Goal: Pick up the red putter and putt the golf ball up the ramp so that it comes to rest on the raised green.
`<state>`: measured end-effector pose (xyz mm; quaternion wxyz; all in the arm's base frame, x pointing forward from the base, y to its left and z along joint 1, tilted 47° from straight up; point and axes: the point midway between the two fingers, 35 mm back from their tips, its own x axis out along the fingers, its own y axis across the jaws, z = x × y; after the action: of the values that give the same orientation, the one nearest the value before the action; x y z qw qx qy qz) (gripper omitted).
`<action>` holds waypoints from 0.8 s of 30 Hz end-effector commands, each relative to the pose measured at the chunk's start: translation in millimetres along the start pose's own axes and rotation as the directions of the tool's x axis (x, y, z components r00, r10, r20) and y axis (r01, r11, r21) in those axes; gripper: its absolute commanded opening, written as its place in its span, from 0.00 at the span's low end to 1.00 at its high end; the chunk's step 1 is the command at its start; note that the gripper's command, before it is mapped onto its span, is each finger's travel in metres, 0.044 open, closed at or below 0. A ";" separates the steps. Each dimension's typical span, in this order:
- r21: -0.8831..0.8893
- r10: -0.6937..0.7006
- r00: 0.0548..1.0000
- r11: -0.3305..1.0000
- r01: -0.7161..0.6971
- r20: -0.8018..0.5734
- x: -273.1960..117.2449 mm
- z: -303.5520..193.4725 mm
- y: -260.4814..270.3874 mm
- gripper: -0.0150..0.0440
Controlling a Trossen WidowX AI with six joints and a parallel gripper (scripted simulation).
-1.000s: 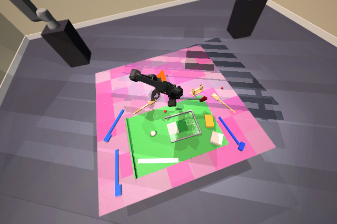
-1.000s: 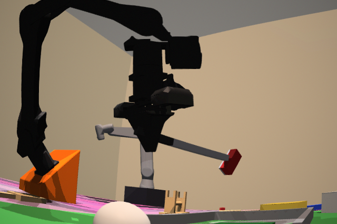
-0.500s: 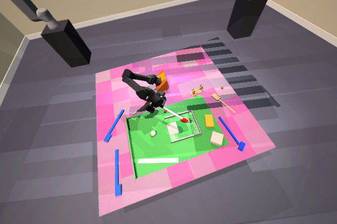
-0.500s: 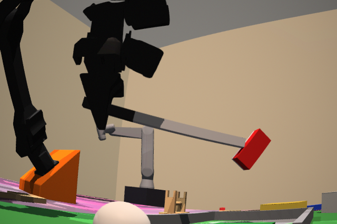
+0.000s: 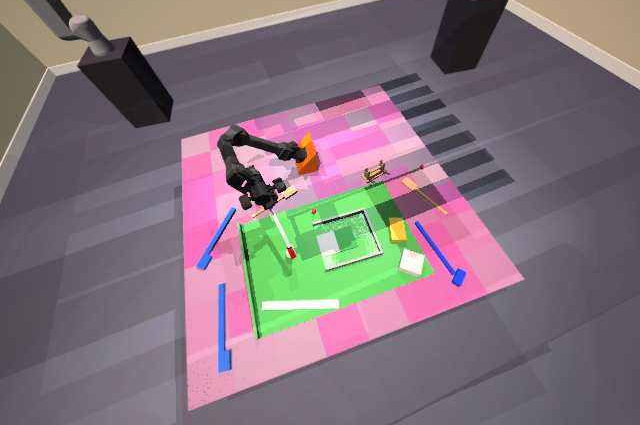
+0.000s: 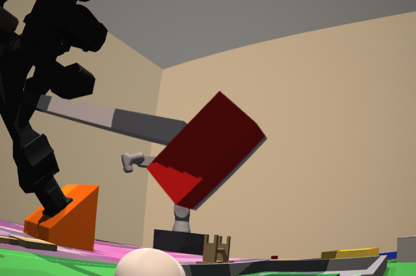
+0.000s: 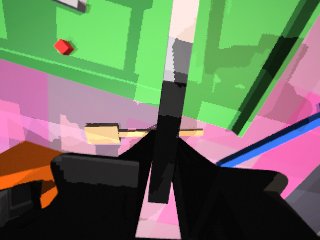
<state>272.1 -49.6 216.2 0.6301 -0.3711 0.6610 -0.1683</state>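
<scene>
Already the pick-up looks done: in the top view the arm's jaws are clenched on the grip end of the red putter (image 5: pixel 281 233). Its pale shaft slants down over the green mat (image 5: pixel 310 280) to a red head that hangs in the air, hiding the white golf ball (image 5: pixel 287 249) from above. The raised green (image 5: pixel 374 239), a grey-framed rectangle, lies off to one side of the ball with a pale panel (image 5: pixel 327 243) at its open edge, probably the ramp. Nothing rests on it, so the putt itself seems to be what remains. Around it a pink chequered counter (image 5: pixel 361 317) carries blue sticks, a white bar (image 5: pixel 299 304), a yellow block (image 5: pixel 397 229), a white block (image 5: pixel 412 261) and an orange wedge (image 5: pixel 308 155). Beyond spread a dark grey floor, beige walls and two dark pedestals. From the low exterior view the putter head (image 6: pixel 205 152) hangs tilted in the air, above and a little beyond the ball, whose top curves along the bottom edge. It is plainly not down at ball height, so I judge it needs lowering before a stroke. The wedge and a small wooden rack (image 6: pixel 217 249) stand behind, under a grey ceiling. Lastly, the wrist view shows the dark grip pinched between the jaws and the shaft running away over green mat and pink counter. A small red cube (image 7: pixel 63 46) lies off to one side, and the ball is out of sight.
</scene>
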 end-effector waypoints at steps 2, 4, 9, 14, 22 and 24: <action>0.134 -0.035 0.999 0.990 0.035 0.001 -6.2 -22.7 -26.6 0.25; 0.134 -0.035 0.999 0.990 0.035 0.001 -6.2 -22.7 -26.6 0.25; 0.139 -0.035 0.999 0.990 0.035 0.000 -4.2 -22.6 -26.6 0.25; 0.178 -0.032 0.999 0.983 0.033 -0.006 10.9 -22.2 -27.2 0.25; 0.233 -0.030 0.999 0.972 0.033 -0.015 33.3 -23.2 -28.2 0.25; 0.233 -0.030 0.999 0.972 0.033 -0.015 35.1 -23.1 -28.3 0.25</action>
<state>260.3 -97.4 212.9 0.6559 -0.3039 0.6423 -0.2548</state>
